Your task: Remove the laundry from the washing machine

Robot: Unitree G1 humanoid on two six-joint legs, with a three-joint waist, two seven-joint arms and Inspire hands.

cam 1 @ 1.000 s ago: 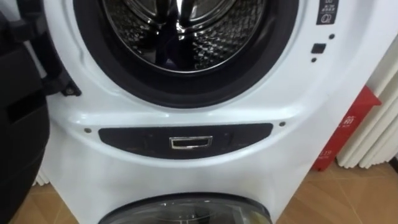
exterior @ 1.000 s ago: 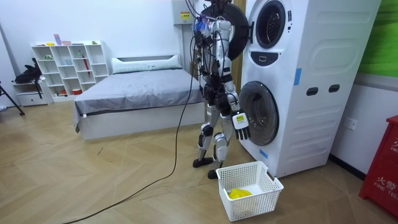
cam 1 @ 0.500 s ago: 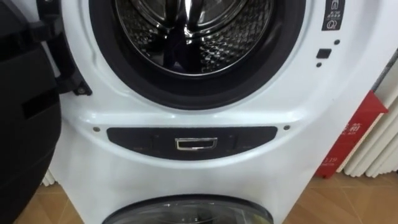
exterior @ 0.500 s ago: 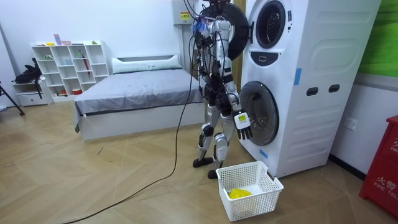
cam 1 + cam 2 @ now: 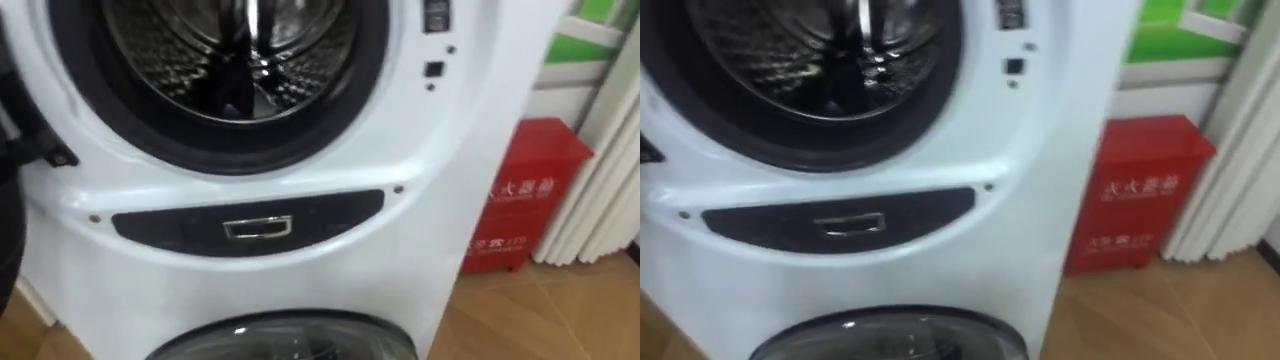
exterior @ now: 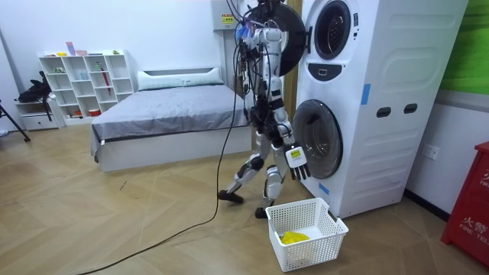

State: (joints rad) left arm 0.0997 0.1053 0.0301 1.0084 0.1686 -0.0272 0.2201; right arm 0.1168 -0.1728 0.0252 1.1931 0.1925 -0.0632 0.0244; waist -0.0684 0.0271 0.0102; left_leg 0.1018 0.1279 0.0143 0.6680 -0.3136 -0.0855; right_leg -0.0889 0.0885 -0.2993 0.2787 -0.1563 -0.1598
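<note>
Facing washing machine (image 5: 420, 230), white-lettered red box (image 5: 525, 190) beside.

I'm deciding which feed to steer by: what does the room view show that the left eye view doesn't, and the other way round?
Room view: the white basket holding a yellow item on the floor by the machines, the bed, and the right hand hanging open. Left eye view: the inside of the upper drum and the dark panel below it. Both: the stacked washing machines and the red box beside them.
</note>
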